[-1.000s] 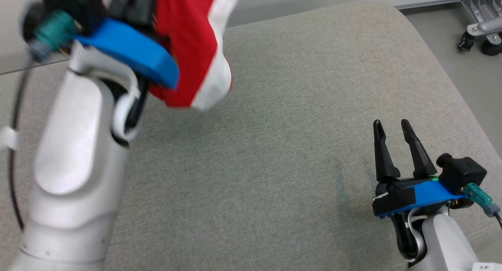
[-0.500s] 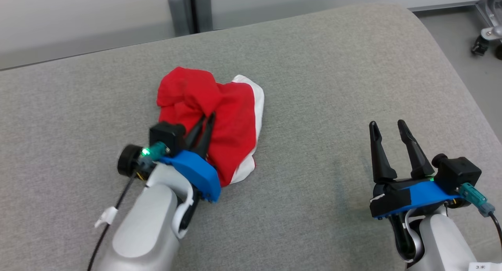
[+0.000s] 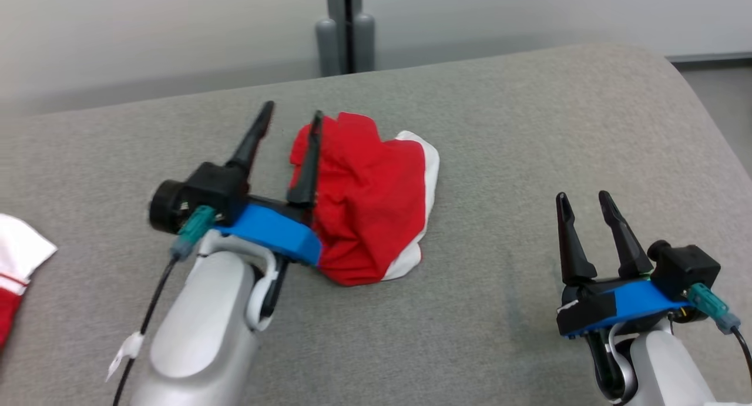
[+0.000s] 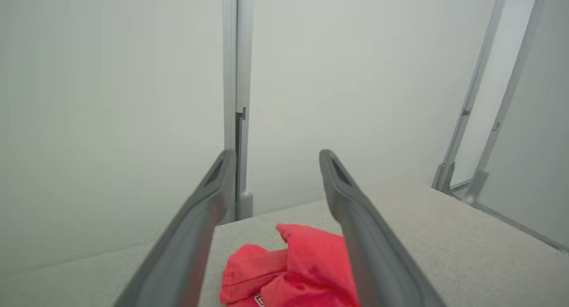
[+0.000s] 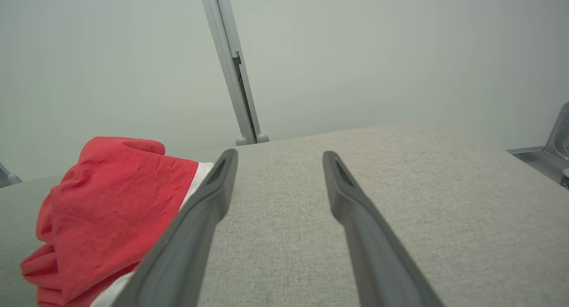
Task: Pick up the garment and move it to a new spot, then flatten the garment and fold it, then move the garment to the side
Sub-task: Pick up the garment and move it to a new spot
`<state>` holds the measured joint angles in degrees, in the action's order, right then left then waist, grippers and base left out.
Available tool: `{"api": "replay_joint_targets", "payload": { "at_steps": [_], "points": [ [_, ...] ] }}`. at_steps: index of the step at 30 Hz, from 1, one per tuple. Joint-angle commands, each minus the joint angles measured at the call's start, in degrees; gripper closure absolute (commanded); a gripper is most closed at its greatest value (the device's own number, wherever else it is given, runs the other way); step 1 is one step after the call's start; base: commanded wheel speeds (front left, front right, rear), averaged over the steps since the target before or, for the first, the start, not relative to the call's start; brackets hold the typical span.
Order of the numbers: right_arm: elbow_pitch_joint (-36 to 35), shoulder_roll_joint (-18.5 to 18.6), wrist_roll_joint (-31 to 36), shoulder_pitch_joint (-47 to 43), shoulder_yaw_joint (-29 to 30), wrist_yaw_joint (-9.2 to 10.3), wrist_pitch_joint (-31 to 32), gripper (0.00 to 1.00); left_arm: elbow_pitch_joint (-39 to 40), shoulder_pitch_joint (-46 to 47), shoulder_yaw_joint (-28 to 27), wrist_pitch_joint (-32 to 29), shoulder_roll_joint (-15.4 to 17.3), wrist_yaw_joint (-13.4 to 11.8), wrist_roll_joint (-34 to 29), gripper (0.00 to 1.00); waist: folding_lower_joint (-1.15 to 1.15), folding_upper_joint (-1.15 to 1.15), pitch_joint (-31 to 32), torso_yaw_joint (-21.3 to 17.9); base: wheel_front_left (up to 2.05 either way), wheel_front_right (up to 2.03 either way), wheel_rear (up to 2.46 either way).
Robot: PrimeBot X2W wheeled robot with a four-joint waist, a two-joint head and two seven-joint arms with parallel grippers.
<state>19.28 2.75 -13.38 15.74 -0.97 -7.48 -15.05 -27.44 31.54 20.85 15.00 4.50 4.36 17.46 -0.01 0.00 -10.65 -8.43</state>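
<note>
Head view, centre: your garment (image 3: 370, 206) lies crumpled, its first move seemingly done. Left claw (image 3: 292, 111) and right claw (image 3: 584, 198) are both released and empty. Flattening, folding and setting aside are left.

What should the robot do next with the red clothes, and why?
Probably lower the left gripper to pinch an edge of the red garment and spread it: it lies crumpled, nothing holds it, and the open left gripper is closest; the right gripper sits apart.

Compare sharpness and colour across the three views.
Head view: even light, garment crisp, left gripper slightly blurred; left wrist view: near fingers soft, red washed towards pink; right wrist view: fingers soft, cushion weave sharp.
</note>
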Motion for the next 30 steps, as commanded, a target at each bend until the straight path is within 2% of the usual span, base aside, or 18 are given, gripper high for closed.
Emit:
{"api": "replay_joint_targets", "payload": {
  "at_steps": [1,5,15,22,30],
  "points": [
    [-0.3,0.2,0.2,-1.2,0.2,-0.03,-0.2,0.0,1.5,-2.4,-1.5,0.2,1.0,-0.6,-0.8,0.0,0.01,0.0,0.3,1.0,0.0,0.0,0.0],
    [-0.2,0.3,1.0,-1.7,0.4,-0.03,-0.2,0.0,5.5,-5.5,-5.9,0.2,2.1,-1.6,-1.7,0.0,0.01,0.0,1.1,3.3,0.0,0.0,0.0],
    [0.6,0.3,1.9,-2.5,0.9,-0.03,-0.2,0.0,10.6,-14.8,-16.1,0.3,4.2,-1.6,-4.1,0.0,0.01,0.0,2.7,7.6,0.0,0.0,0.0],
    [1.2,0.3,2.3,-3.0,0.5,-0.03,-0.2,0.0,12.8,-20.4,-20.2,0.3,4.3,-0.7,-5.9,0.0,0.01,0.0,3.7,8.0,0.0,0.0,0.0],
    [3.1,0.3,2.8,-4.5,0.3,-0.03,-0.2,0.0,11.7,-26.3,-23.3,0.3,2.5,0.6,-7.1,0.0,0.01,0.0,5.3,7.4,0.0,0.0,0.0]
  ]
}}
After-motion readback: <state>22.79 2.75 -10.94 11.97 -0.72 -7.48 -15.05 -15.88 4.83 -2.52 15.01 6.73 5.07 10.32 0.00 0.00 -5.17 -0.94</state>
